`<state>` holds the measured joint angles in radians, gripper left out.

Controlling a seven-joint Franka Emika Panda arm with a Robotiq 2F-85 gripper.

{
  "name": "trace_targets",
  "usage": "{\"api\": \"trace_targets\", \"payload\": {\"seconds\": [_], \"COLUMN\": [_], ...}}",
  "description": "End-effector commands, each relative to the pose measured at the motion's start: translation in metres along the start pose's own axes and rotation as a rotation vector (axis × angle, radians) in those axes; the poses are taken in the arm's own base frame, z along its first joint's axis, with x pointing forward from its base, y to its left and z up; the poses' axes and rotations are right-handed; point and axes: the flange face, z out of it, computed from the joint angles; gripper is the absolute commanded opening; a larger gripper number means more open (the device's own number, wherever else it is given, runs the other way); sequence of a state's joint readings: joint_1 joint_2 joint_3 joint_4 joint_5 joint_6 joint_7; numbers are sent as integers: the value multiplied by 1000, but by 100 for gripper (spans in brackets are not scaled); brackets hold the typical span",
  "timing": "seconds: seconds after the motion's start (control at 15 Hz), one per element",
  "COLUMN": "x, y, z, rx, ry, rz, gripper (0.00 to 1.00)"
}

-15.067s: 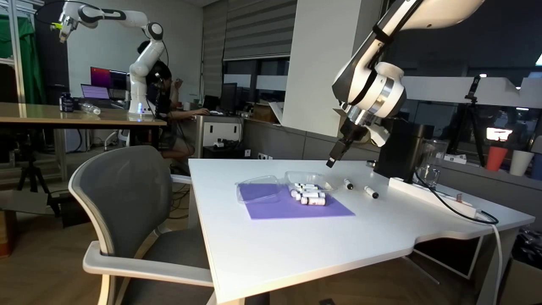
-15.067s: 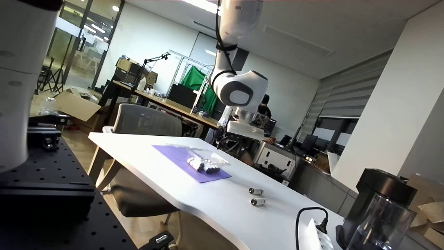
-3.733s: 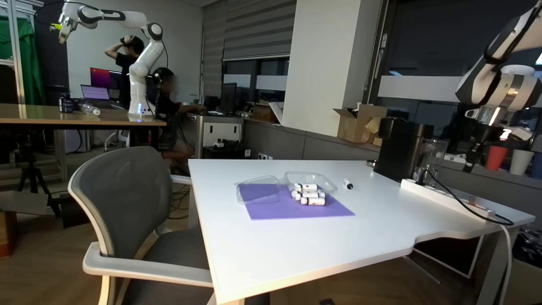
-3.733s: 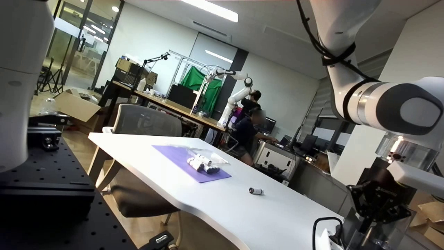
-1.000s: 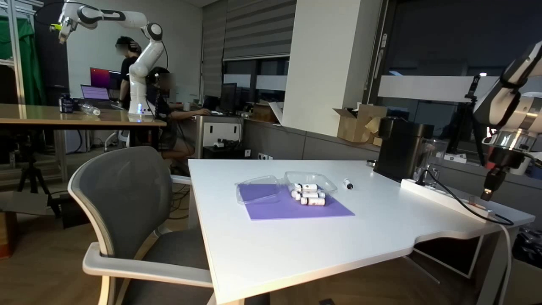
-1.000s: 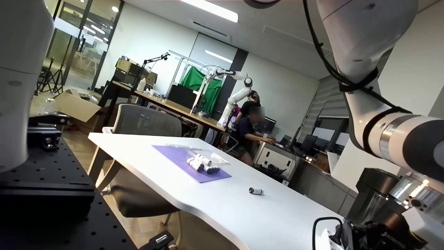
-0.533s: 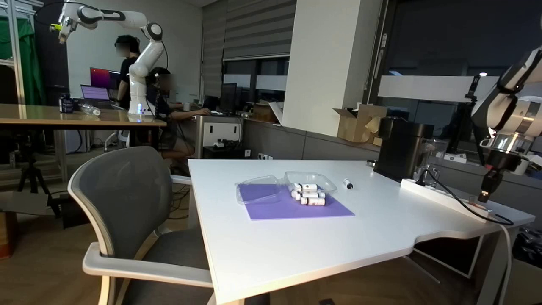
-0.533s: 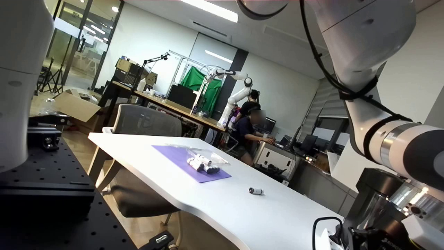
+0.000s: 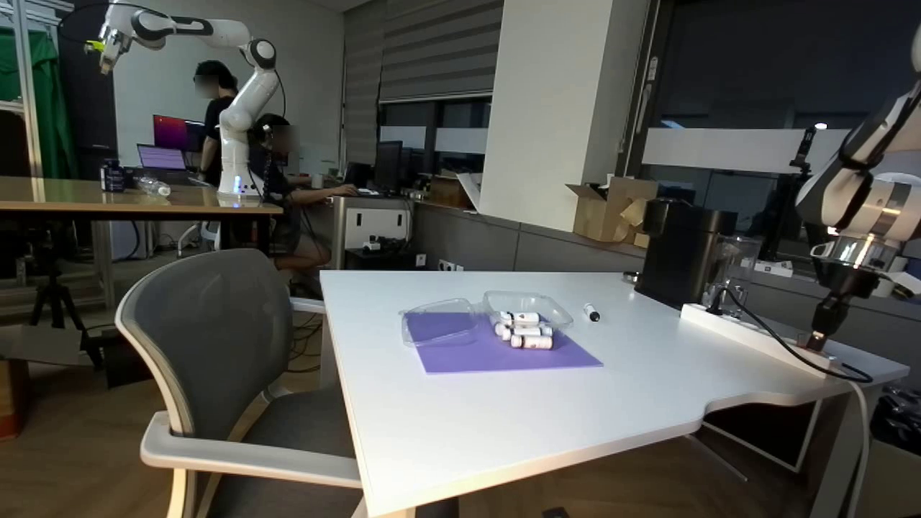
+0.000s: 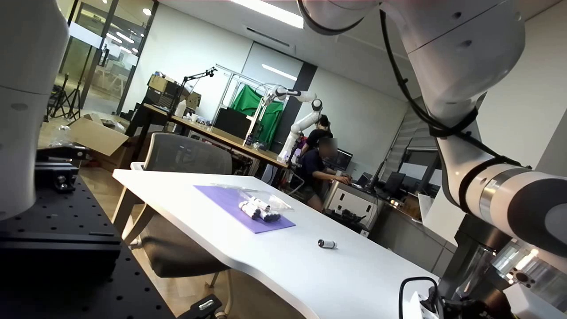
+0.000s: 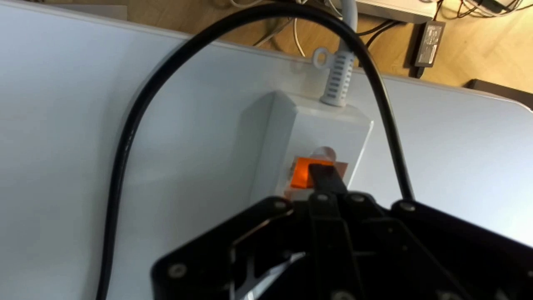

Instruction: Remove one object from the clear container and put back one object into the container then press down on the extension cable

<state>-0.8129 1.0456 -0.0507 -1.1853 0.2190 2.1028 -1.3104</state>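
Observation:
The white extension cable (image 9: 748, 338) lies along the table's right side, a black plug in its far end. Its orange switch (image 11: 301, 171) glows in the wrist view. My gripper (image 9: 816, 341) points down onto that switch, shut with nothing between its fingers; the fingertips (image 11: 327, 177) cover part of the switch and seem to touch it. Far from it, the clear container (image 9: 557, 308) sits at the back of the purple mat. Several small white bottles (image 9: 532, 342) are heaped at its front; I cannot tell which lie inside. One bottle (image 10: 327, 244) lies loose on the tabletop.
A clear lid (image 9: 440, 322) rests on the mat's left part. Behind the extension cable stand a black machine (image 9: 680, 252) and its clear tank. A black cord (image 11: 125, 141) loops over the strip near my gripper. The table edge (image 11: 250, 46) is close by.
My gripper has come down and slightly left onto the switch over the last second. Since the oldest frames, one loose bottle has joined the heap and the extension cable has shifted right.

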Motion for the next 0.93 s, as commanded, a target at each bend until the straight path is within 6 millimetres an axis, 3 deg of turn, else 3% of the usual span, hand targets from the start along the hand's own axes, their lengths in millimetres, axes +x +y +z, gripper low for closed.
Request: {"api": "trace_targets", "payload": {"seconds": [0.0, 0.47, 0.87], "x": [5, 4, 8], "y": [4, 2, -13], "z": [-1, 17, 21], "rx": [-7, -132, -132], "ry": [-7, 5, -39], "rz": [42, -23, -64], "gripper": [0, 0, 0]}}
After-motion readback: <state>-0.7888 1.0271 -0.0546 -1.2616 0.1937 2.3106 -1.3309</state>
